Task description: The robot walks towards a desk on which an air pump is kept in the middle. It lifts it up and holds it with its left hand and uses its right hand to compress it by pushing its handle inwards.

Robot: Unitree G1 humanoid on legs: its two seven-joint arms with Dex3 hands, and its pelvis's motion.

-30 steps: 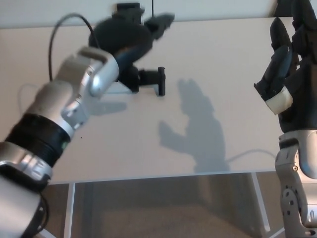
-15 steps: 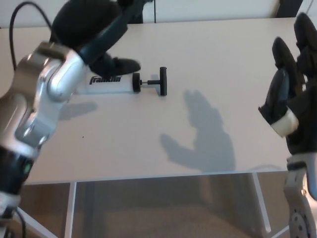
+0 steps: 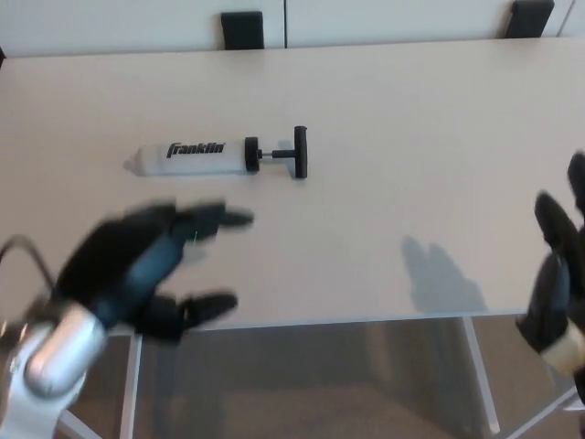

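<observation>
The air pump (image 3: 194,158) lies on its side on the beige desk (image 3: 384,119), a white barrel lettered "franklin" with a black T-handle (image 3: 299,152) pointing right. Nothing touches it. My left hand (image 3: 146,265) is blurred at the lower left, near the desk's front edge and well short of the pump, open with fingers spread and holding nothing. My right hand (image 3: 559,283) shows only partly at the right edge, low beside the desk, fingers apart and empty.
Two dark blocks stand at the desk's far edge. The desk's front edge runs across the lower picture, with white legs (image 3: 480,370) and grey floor below. A shadow (image 3: 443,279) falls on the desk's right front.
My left hand has drawn back from over the pump toward the desk's front edge, leaving the pump lying uncovered. My right hand has dropped lower and to the right.
</observation>
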